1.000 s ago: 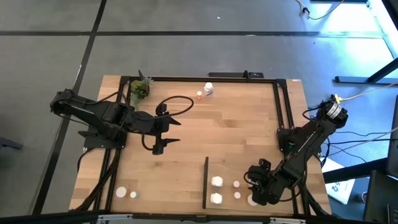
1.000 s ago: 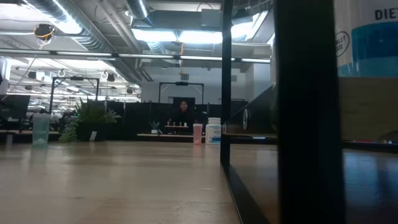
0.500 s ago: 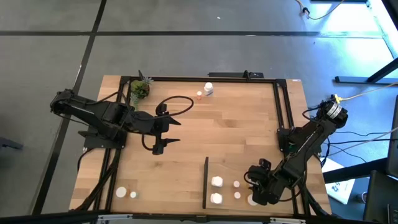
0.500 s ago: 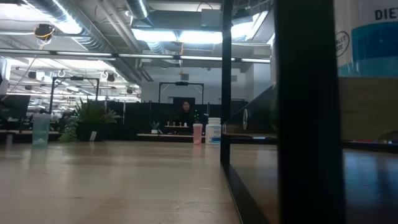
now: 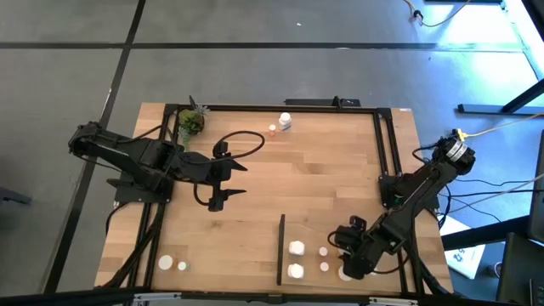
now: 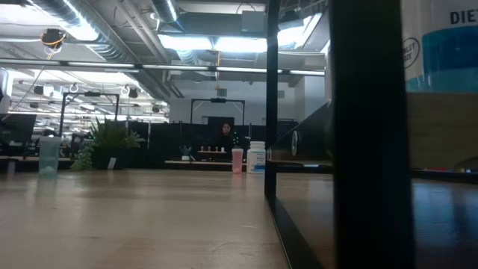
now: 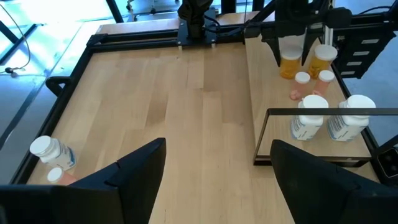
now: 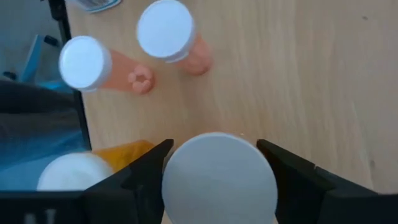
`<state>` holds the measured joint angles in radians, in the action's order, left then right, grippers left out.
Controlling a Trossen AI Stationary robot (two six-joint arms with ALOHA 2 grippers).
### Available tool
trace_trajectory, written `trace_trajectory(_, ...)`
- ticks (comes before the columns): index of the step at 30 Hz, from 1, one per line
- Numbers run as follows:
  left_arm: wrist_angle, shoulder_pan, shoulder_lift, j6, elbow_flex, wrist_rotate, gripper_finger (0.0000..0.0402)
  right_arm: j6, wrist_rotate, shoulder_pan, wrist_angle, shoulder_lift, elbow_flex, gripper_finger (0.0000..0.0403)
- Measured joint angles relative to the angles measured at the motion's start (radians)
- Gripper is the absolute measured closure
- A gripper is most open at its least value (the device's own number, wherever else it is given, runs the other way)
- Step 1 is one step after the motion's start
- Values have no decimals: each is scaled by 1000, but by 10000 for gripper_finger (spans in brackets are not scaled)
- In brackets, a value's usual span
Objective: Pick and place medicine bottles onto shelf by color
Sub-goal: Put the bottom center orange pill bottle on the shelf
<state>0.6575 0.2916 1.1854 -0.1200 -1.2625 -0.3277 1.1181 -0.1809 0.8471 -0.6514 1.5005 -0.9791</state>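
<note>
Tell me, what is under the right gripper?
A bottle with a round white cap stands right under the right gripper, between its open fingers. Its cap hides the body below it from that camera. Two small pink bottles stand nearby on the shelf.

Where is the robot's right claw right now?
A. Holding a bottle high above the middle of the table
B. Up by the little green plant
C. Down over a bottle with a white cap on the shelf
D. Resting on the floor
C: the high view shows the right gripper low over the shelf, and its wrist view shows its fingers either side of a white-capped bottle.
</note>
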Motion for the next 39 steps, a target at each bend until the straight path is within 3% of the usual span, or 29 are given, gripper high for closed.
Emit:
trace_trajectory(6,0,0,0,0,0,0,118,-1,0,0,-3,0,0,189)
trace_trajectory(17,0,0,0,0,0,0,118,-1,0,0,-3,0,0,143)
trace_trajectory(24,0,0,0,0,0,0,118,-1,59,-6,5,0,0,142)
trace_trajectory(39,0,0,0,0,0,0,118,-1,59,-6,3,-11,0,142)
